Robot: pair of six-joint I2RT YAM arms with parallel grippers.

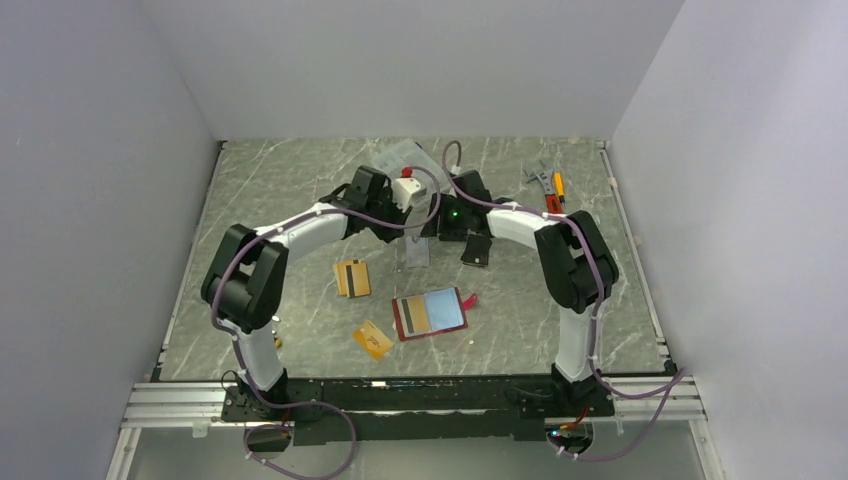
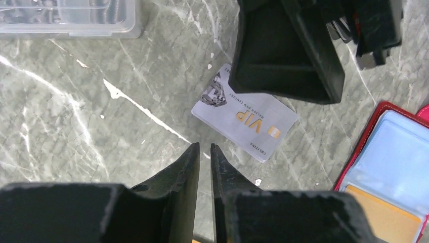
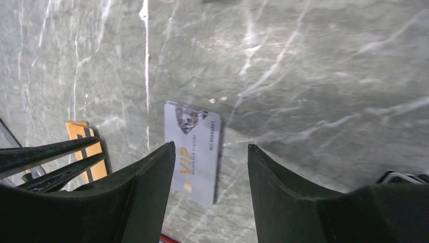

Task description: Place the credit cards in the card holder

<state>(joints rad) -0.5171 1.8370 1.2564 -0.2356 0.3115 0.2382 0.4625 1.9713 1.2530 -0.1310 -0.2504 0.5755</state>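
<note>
Card holder (image 1: 446, 310), top view: open on table (image 1: 300, 180), near centre, blue inside up, pocketed card (image 1: 418, 316) in its left half.
Orange cards, top view: striped orange card (image 1: 351, 277) left of and a bit beyond the holder; plain orange card (image 1: 372, 339) by holder's near-left corner. Both flat, apart from each other.
Silver card (image 1: 415, 252), top view: beyond the holder, below where left arm (image 1: 300, 228) and right arm (image 1: 515, 225) meet (partly hidden there).
Other things, top view: black wallet (image 1: 476, 249) just right of silver card; clear box (image 1: 408, 160) far centre; hand tools (image 1: 548, 186) far right.
Right gripper (image 3: 210, 146), right wrist view: jaws wide apart, gripping nothing. Silver card flat on table below, between the fingers and partly behind one. Contact: cannot tell.
Striped orange card, right wrist view: at left edge, flat, well apart from silver card.
Left gripper (image 2: 204, 149), left wrist view: jaws almost together, thin slit only, nothing in it. Tips just short of silver card's edge; height above table unclear.
Silver card, left wrist view: gold VIP print up, part of one long edge hidden behind right gripper.
Card holder, left wrist view: red rim and blue pocket at right edge, near silver card, not touching.
</note>
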